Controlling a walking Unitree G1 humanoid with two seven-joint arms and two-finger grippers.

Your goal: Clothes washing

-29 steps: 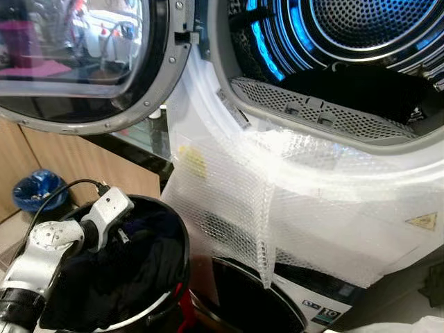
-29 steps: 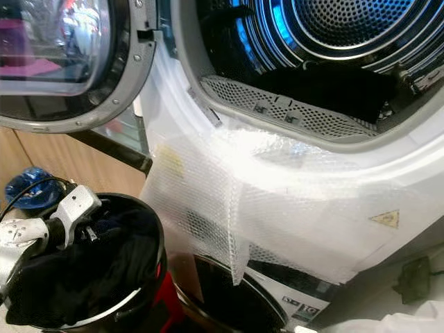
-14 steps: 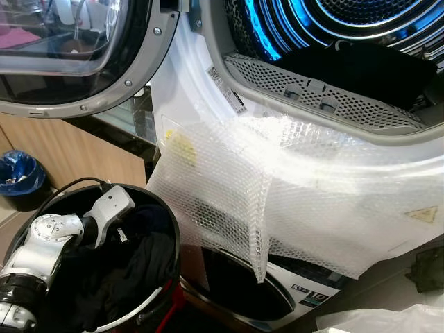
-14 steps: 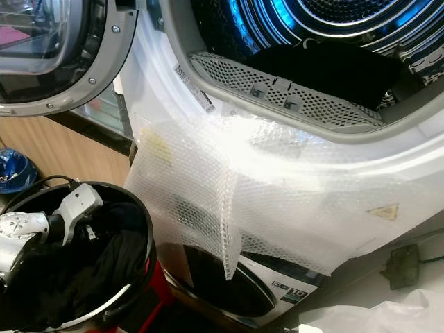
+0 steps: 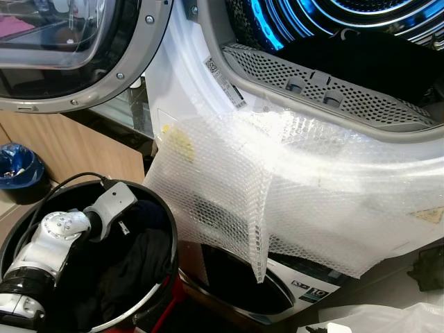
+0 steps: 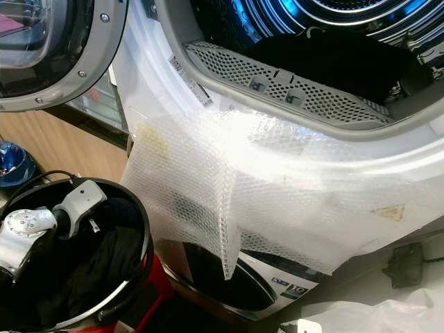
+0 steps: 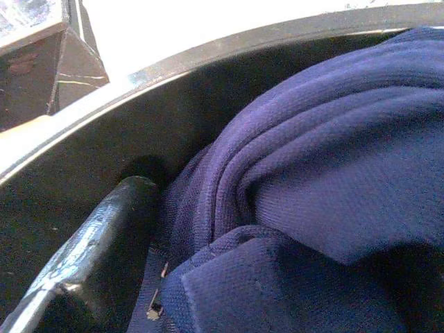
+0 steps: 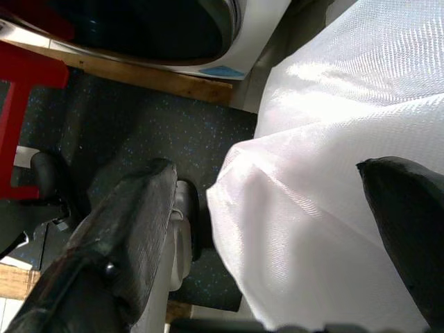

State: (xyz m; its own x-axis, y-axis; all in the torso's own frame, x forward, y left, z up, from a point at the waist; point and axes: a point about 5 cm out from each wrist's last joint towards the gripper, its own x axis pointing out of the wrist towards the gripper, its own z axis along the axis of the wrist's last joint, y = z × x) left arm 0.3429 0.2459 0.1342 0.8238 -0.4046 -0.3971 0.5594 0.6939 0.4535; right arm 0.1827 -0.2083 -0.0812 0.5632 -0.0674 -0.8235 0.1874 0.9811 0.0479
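Note:
A black round basket [image 5: 165,229] stands at the lower left, full of dark clothes [image 5: 135,270]. My left arm reaches down into it, and the left gripper [image 5: 125,223] is buried among the clothes. In the left wrist view, folds of navy cloth [image 7: 333,173] press close against the basket's inner wall [image 7: 90,159]. Above, the machine's drum [image 5: 277,28] is lit blue, and a black garment [image 5: 374,62] lies inside it. Its round door [image 5: 62,62] hangs open to the left. My right gripper [image 8: 267,173] is open and empty, low over a white plastic sheet [image 8: 333,139].
Bubble wrap [image 5: 277,180] drapes over the machine's front below the drum. A lower machine's dark door [image 5: 236,277] sits behind the basket, with a red stool [image 6: 156,284] beside it. A blue bin [image 5: 17,166] and a wooden cabinet [image 5: 76,149] stand to the left.
The camera has tilted down, so the machine sits higher in the picture. My left arm stays in the basket and its wrist has sunk slightly lower among the clothes.

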